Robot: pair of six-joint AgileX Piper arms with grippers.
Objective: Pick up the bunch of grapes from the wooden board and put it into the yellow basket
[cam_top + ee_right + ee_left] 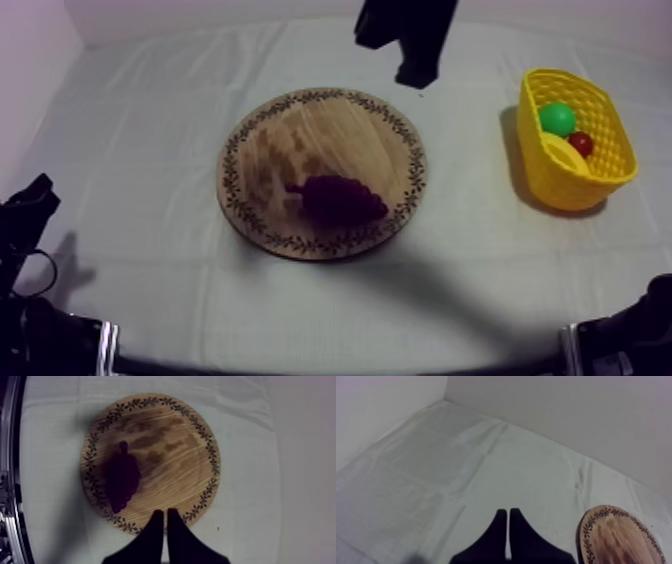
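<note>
A dark purple bunch of grapes (340, 198) lies on the near right part of the round wooden board (300, 130) in the top view. My right gripper (415, 76) hangs above the table beyond the board's far rim, apart from the grapes. In the right wrist view its fingers (155, 526) lie together as a narrow wedge over the board's (170, 451) rim, with the grapes (121, 482) off to one side. The yellow basket (570, 185) stands at the right. My left gripper (30, 205) rests low at the left, its fingers (498, 526) shut on nothing.
In the basket lie a green fruit (557, 118), a small red fruit (580, 143) and a yellow piece (562, 152). White walls close the table's far and left sides. A metal rail (7, 476) runs along the table edge in front of the board.
</note>
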